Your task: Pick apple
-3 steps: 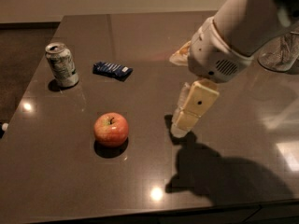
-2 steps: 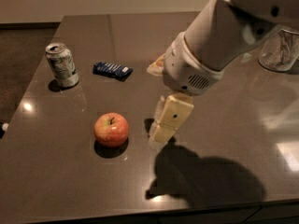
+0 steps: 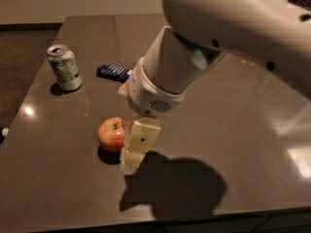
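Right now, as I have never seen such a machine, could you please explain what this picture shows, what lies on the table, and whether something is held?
The big white shape is a robot arm. Its grasping part, the end effector, hangs low over the dark table, close beside the red apple, on the apple's right side in the picture. There is only one camera; it looks down at the table, and where it is mounted is not known. A soda can stands upright at the far left, and a small blue packet lies near it. The apple rests on the table; nothing is lifted yet.
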You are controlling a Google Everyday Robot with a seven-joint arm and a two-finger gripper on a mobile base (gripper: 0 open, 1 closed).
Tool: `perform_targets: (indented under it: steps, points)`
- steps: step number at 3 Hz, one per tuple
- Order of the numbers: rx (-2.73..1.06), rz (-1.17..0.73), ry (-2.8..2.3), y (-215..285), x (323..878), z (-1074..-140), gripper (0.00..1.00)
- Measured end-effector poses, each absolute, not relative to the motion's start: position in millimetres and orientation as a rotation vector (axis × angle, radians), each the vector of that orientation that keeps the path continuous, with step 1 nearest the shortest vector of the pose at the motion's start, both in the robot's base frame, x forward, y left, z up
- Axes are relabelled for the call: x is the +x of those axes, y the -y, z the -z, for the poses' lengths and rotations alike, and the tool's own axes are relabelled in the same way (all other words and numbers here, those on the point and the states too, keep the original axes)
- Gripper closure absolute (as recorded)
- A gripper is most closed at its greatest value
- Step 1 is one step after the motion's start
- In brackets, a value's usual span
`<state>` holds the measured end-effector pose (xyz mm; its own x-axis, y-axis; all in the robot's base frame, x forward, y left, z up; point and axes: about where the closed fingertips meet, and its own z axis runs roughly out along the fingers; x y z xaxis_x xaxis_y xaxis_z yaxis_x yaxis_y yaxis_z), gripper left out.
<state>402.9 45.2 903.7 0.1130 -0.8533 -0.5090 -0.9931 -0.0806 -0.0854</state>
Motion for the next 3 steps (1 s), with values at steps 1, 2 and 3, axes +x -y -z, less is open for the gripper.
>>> perform_targets:
  steps: [1, 2, 3]
  points:
    - [-2.035, -0.469, -1.787, -65.5, 405.4, -887.2, 0.00]
    - [-2.056, -0.471, -1.789, -76.6, 409.5, -876.0, 0.00]
    - [-2.072, -0.458, -1.799, -80.0, 413.6, -865.4, 0.00]
